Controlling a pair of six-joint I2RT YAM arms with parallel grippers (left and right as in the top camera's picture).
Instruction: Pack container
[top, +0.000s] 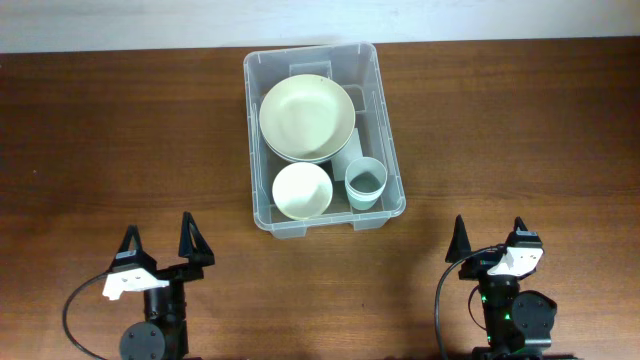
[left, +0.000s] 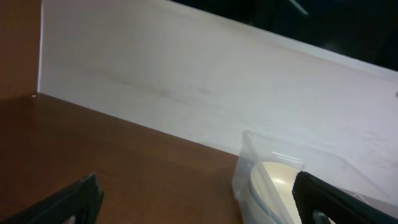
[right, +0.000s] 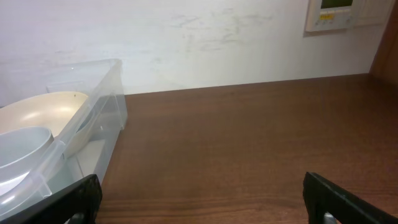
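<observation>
Near the table (top: 90, 150) edge, I'm holding left gripper (top: 160, 232) and right gripper (top: 490, 230) spread, empty — well clear of the container (top: 330, 222), seemingly fully packed.

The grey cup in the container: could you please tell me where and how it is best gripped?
Probably its rim, pinched from straight above: the cup stands upright, mouth open, hemmed by the container wall and the small bowl.

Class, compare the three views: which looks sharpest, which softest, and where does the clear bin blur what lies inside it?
Overhead: sharp and evenly lit, container rim crisp. Left wrist: softest and dim, left fingers dark blurs. Right wrist: brighter, but the container's wall hazes the dishes inside.
</observation>
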